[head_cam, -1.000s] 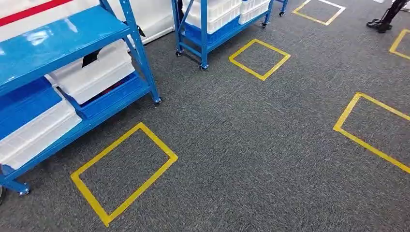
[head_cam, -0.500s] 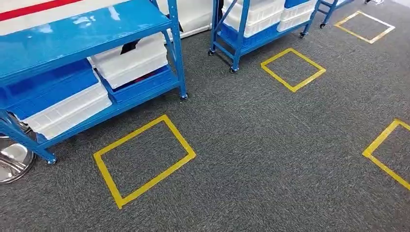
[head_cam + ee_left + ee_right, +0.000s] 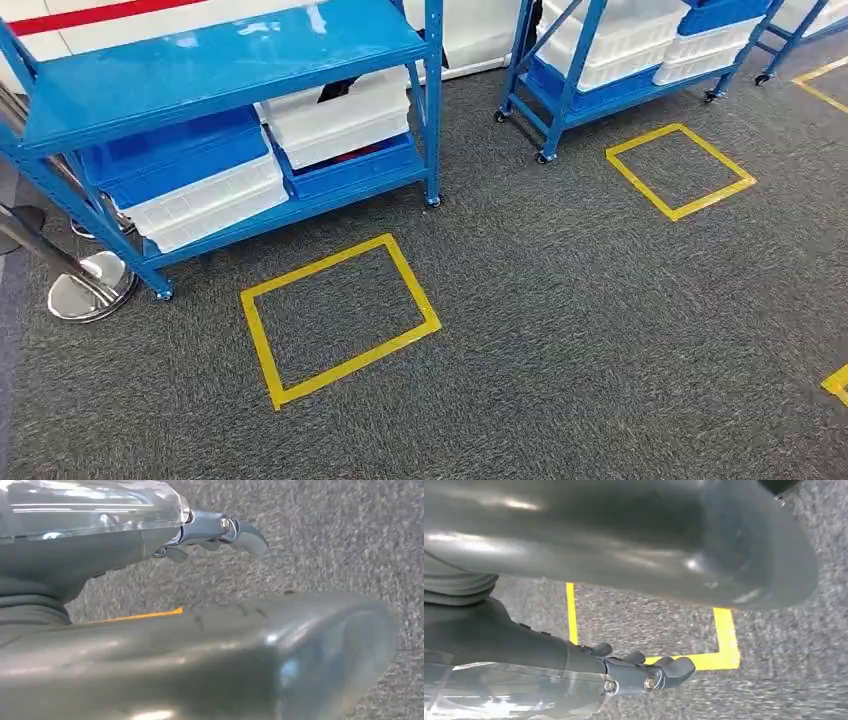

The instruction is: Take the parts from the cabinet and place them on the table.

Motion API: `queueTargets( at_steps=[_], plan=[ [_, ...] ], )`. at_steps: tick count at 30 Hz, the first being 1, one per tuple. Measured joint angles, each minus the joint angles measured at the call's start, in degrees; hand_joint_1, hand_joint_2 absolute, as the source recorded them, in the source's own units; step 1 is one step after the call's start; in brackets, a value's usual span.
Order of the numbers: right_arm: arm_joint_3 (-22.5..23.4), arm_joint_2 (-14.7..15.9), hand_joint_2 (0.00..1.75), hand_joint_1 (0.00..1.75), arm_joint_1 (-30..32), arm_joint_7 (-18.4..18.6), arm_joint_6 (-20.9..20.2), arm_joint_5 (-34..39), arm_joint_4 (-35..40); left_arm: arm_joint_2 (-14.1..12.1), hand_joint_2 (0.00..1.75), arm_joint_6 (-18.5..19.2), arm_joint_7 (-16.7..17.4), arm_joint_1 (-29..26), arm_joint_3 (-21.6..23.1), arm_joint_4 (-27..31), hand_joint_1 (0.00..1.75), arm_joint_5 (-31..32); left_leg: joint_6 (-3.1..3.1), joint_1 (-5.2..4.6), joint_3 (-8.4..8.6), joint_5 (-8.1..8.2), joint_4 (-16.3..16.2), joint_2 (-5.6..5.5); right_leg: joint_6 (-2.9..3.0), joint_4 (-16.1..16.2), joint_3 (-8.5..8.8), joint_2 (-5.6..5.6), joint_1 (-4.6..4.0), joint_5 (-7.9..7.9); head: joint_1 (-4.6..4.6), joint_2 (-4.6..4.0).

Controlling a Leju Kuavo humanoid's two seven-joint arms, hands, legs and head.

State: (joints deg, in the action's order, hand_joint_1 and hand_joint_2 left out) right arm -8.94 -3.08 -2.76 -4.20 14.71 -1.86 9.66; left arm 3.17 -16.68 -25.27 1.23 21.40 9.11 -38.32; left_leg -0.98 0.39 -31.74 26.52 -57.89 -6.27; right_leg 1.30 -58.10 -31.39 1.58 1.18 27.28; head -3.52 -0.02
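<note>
You had the cabinet (image 3: 215, 60) ahead and off to the left in the head view — a blue wheeled rack, its long side running across the picture and slanting away to the right. On its lower shelf sat the white trays (image 3: 335, 118) and blue trays (image 3: 170, 155) that presumably hold the parts; no part itself could be made out. A yellow taped square (image 3: 340, 320) lay on the carpet just in front of the rack. Both arms hung down. Your left robot hand (image 3: 215, 532) held nothing, fingers loosely curled over bare carpet; your right robot hand (image 3: 644, 672) likewise held nothing, fingers loosely bent, above a corner of yellow tape. Neither was anywhere near the shelf. By my reckoning the left arm stood on the nearer side, but the trays were well out of reach — closing on the rack comes first. No desk in sight.
</note>
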Motion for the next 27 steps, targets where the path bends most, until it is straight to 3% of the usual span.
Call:
queueTargets(
  at_steps=[1, 2, 4, 5, 6, 7, 8, 9, 10, 11, 14, 15, 16, 17, 19, 20, 21, 22, 25, 26, 27],
  plan=[
    [0.0, 0.1, 0.00, 0.00, 0.2, 0.0, 0.1, 0.0, 0.0, 0.0, 0.00, 0.3, 0.0, 0.1, 0.0, 0.0, 0.00, 0.1, -0.15, -0.25, -0.91, 1.36, -1.9, 3.07, 0.55, 0.1, 0.08, -0.63, -0.02, 0.14, -0.04, 0.00],
    [0.0, 0.1, 0.00, 0.00, 0.3, 0.0, 0.1, 0.0, 0.0, 0.0, 0.00, 0.5, 0.0, 0.3, 0.1, 0.0, 0.00, 0.1, -0.36, -0.13, -2.86, 3.60, -5.8, 4.64, 0.78, 0.1, 0.10, -1.44, -0.09, 0.24, -0.02, 0.00],
    [0.0, 0.1, 0.00, 0.00, 0.7, 0.0, 0.1, 0.0, 0.0, -0.1, 0.00, 0.6, 0.0, 0.5, 0.1, 0.0, 0.00, 0.1, -0.82, 0.11, -7.61, 7.98, -15.5, 5.50, 0.93, 0.0, 0.06, -3.11, -0.33, 0.36, -0.02, 0.00],
    [0.0, 0.1, 0.00, 0.00, 0.7, 0.0, 0.1, 0.0, 0.0, -0.1, 0.00, 0.6, 0.0, 0.5, 0.1, 0.0, 0.00, 0.1, -0.97, 0.21, -9.03, 8.64, -18.4, 5.58, 0.95, 0.0, 0.07, -3.89, -0.37, 0.42, -0.02, 0.00],
    [0.0, 0.1, 0.00, 0.00, 0.7, 0.0, 0.1, 0.0, 0.0, -0.1, 0.00, 0.4, 0.0, 0.4, 0.1, 0.0, 0.00, 0.1, -1.02, 0.26, -9.14, 7.76, -18.5, 5.72, 0.87, 0.0, 0.16, -4.72, -0.41, 0.52, -0.02, 0.00],
    [0.0, 0.1, 0.00, 0.00, 0.6, 0.0, 0.0, 0.0, 0.0, -0.1, 0.00, 0.1, 0.0, 0.4, 0.1, 0.0, 0.00, 0.1, -0.97, 0.27, -7.71, 5.79, -15.7, 5.95, 0.77, 0.0, 0.31, -5.37, -0.41, 0.63, -0.02, 0.00],
    [0.0, 0.1, 0.00, 0.00, 0.6, 0.0, 0.1, 0.0, 0.0, -0.1, 0.00, -0.1, -0.1, 0.2, 0.1, 0.0, 0.00, 0.0, -0.82, 0.26, -4.96, 3.09, -10.4, 6.39, 0.63, 0.0, 0.56, -5.97, -0.41, 0.79, -0.02, 0.00],
    [0.0, 0.1, 0.00, 0.00, 0.6, -0.2, 0.3, 0.0, 0.0, -0.1, 0.00, -0.2, -0.3, 0.2, 0.1, 0.0, 0.00, -0.1, -0.52, 0.19, -1.66, 0.51, -4.3, 7.59, 0.45, 0.0, 0.88, -6.65, -0.43, 0.97, -0.02, 0.00],
    [0.0, 0.1, 0.00, 0.00, 0.7, -0.6, 0.7, 0.2, 0.0, -0.1, 0.00, -0.3, -0.5, 0.3, 0.1, 0.0, 0.00, -0.1, -0.04, 0.05, 0.56, -0.06, 0.1, 9.23, 0.19, 0.0, 1.15, -6.74, -0.51, 1.15, -0.02, 0.00],
    [0.1, 0.1, 0.00, 0.00, 0.6, -1.1, 1.0, 0.7, 0.0, -0.1, 0.00, -0.4, -0.8, 0.4, 0.1, 0.0, 0.00, -0.2, 0.46, -0.47, 0.84, 0.23, 0.3, 9.02, -0.36, -0.1, 1.08, -7.27, -0.84, 1.39, 0.00, 0.00],
    [0.8, 0.0, 0.00, 0.00, -0.1, -1.5, 1.1, 1.3, 0.0, -0.1, 0.00, -0.3, -1.5, -0.1, 0.1, 0.0, 0.00, -0.3, 1.44, -0.67, 0.34, 0.65, 0.5, 8.28, -1.30, 0.4, 1.55, -7.75, -0.58, 1.52, 0.00, 0.00],
    [0.8, 0.0, 0.00, 0.00, -0.4, -1.6, 1.1, 1.3, 0.2, -0.1, 0.00, -0.3, -1.7, -0.2, 0.1, 0.0, 0.00, -0.3, 1.89, -0.26, 0.82, 0.46, 1.2, 7.90, -1.79, 0.3, 1.93, -7.86, -0.77, 1.76, -0.02, 0.00],
    [0.9, 0.1, 0.00, 0.00, -0.2, -1.5, 1.1, 1.5, 0.2, 0.1, 0.00, -0.3, -1.8, -0.2, 0.1, 0.0, 0.00, -0.2, 2.16, 0.05, 1.65, 0.20, 1.7, 7.66, -2.04, -0.8, 1.76, -5.31, -0.46, 2.22, 0.02, 0.00],
    [1.1, 0.1, 0.00, 0.00, 0.0, -1.5, 1.1, 1.6, 0.2, 0.1, 0.00, -0.2, -1.9, -0.1, 0.1, 0.0, 0.00, -0.2, 2.54, 0.13, 1.77, 0.25, 1.7, 7.53, -1.96, -3.9, 0.02, -3.10, -0.46, 4.14, 0.00, 0.00],
    [1.2, 0.1, 0.00, 0.00, 0.4, -1.5, 1.0, 1.8, 0.2, 0.1, 0.00, -0.1, -1.9, 0.2, 0.1, 0.0, 0.00, -0.1, 2.85, 0.01, 1.98, 0.57, 1.7, 6.85, -2.14, -13.9, -5.75, -1.90, -0.33, 8.23, 0.02, 0.00],
    [1.3, 0.1, 0.00, 0.00, 0.6, -1.5, 1.0, 1.9, 0.2, 0.1, 0.00, 0.0, -1.9, 0.2, 0.1, 0.0, 0.00, -0.1, 2.85, -0.08, 2.21, 0.82, 1.7, 6.52, -2.19, -17.7, -8.20, -1.82, -0.36, 9.06, 0.02, 0.00],
    [1.4, 0.1, 0.00, 0.00, 0.8, -1.5, 1.0, 1.9, 0.2, 0.1, 0.00, 0.0, -1.9, 0.1, 0.1, 0.0, 0.00, 0.0, 2.82, -0.11, 2.70, 1.19, 1.7, 6.10, -2.19, -18.9, -9.59, -1.82, -0.36, 8.10, 0.00, 0.00],
    [1.5, 0.1, 0.00, 0.00, 0.9, -1.5, 1.0, 1.9, 0.2, 0.1, 0.00, 0.1, -1.9, 0.0, 0.1, 0.0, 0.00, 0.0, 2.71, -0.11, 3.28, 1.62, 1.7, 5.70, -2.13, -17.1, -9.34, -1.82, -0.37, 5.71, 0.00, 0.00],
    [1.5, 0.2, 0.00, 0.00, 1.3, -1.4, 1.0, 1.9, 0.1, 0.1, 0.00, 0.1, -1.9, 0.0, 0.1, 0.0, 0.00, 0.1, 2.17, -0.10, 5.14, 3.22, 1.7, 4.97, -1.50, -2.3, -3.82, -1.50, -0.37, -3.88, 0.02, 0.00],
    [1.6, 0.2, 0.00, 0.00, 1.5, -1.2, 1.0, 1.9, -0.1, 0.1, 0.00, 0.1, -1.9, 0.1, 0.1, 0.0, 0.00, 0.1, 1.79, -0.39, 5.39, 3.77, 1.6, 4.89, -1.44, -1.5, -3.39, -0.97, -0.70, -2.43, 0.00, 0.00],
    [1.6, 0.2, 0.00, 0.00, 1.3, -1.2, 1.0, 1.9, -0.1, 0.1, 0.00, 0.1, -1.8, 0.2, 0.1, 0.0, 0.00, 0.2, 1.50, -0.44, 5.31, 4.15, 1.4, 4.76, -1.24, -1.1, -3.30, -1.05, -0.67, -2.23, -0.02, 0.02]
  ],
)
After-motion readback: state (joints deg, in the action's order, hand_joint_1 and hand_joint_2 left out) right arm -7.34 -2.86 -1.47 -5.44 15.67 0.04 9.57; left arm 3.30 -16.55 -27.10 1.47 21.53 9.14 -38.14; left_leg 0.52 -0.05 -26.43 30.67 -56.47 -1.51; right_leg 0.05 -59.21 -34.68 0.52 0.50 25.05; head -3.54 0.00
